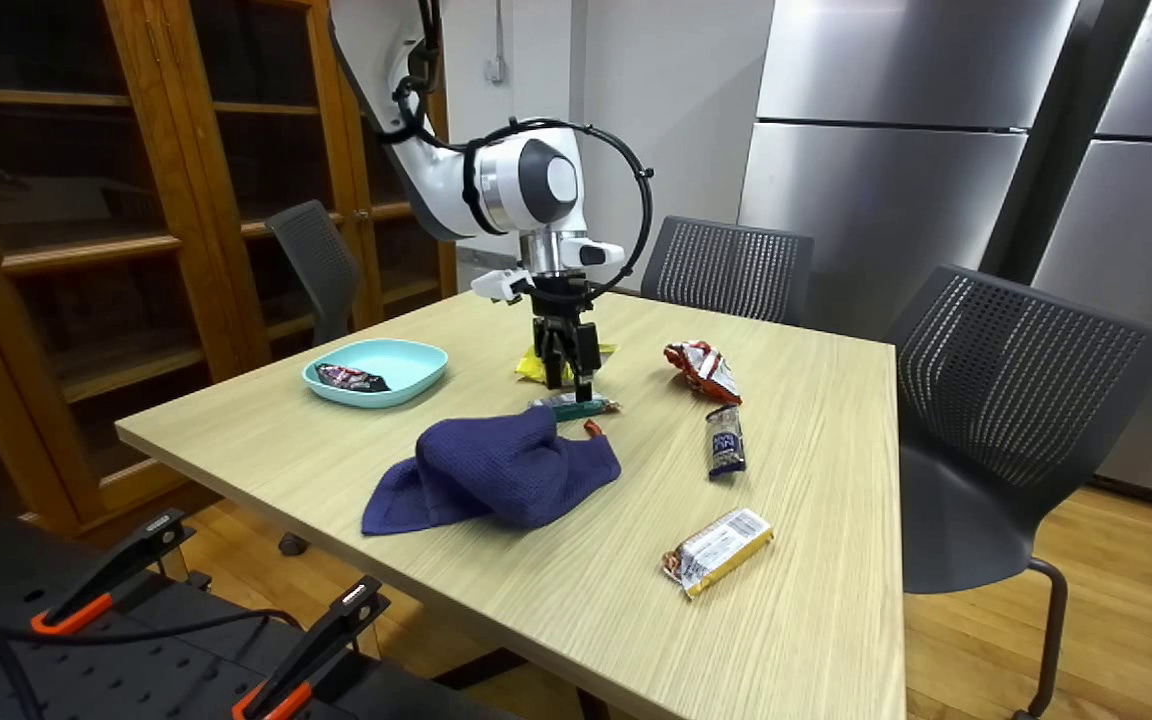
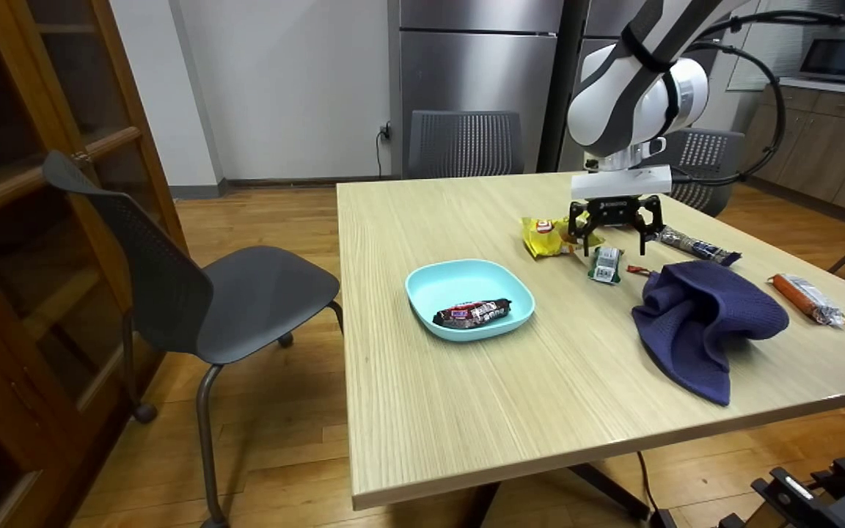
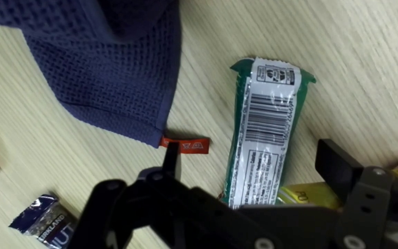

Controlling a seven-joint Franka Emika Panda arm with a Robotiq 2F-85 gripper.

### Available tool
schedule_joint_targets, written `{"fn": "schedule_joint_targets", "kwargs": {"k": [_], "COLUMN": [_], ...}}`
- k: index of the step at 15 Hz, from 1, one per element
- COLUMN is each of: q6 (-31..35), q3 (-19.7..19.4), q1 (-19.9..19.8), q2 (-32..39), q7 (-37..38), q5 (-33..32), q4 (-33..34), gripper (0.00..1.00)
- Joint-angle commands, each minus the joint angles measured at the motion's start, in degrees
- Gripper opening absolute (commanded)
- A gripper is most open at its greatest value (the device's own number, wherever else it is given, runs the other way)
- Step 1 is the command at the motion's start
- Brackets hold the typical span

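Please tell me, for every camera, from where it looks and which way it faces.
In an exterior view: raised near the black platform, looking down across the table toward refrigerators; arm and gripper show.
In an exterior view: raised by a table corner near the turquoise tray, also facing refrigerators; arm and gripper show.
Wrist view: on the arm, facing down at the green bar; only the gripper shows.
Both exterior views share the turquoise tray, blue cloth, green bar and gripper.

in the wrist view, shows glossy plastic on the wrapper (image 3: 266, 131) right of centre, rough matt cloth in the towel (image 3: 116, 79) upper left; in an exterior view, smooth plastic in the bowl (image 2: 466, 280), wood grain across the counter (image 2: 422, 411), brushed metal on the fridge (image 2: 475, 77).
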Motion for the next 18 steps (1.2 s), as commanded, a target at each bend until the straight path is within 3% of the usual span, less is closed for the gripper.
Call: {"fn": "schedule_joint_targets", "kwargs": {"k": [1, 12, 13, 14, 18], "q6": [-0.7, 0.2, 0.0, 0.1, 0.6], "q3": [-1.0, -0.4, -0.4, -0.4, -0.5], "q1": [0.9, 0.0, 0.0, 0.0, 0.2], "q2": [2.2, 3.2, 3.1, 3.0, 2.6], "q7": [1.0, -0.1, -0.2, -0.1, 0.1], "q5": [0.0, 1.5, 1.5, 1.6, 1.6], "q4": [3.1, 2.8, 2.7, 2.7, 2.1], "gripper": [1.0, 1.0, 0.75, 0.72, 0.42]}}
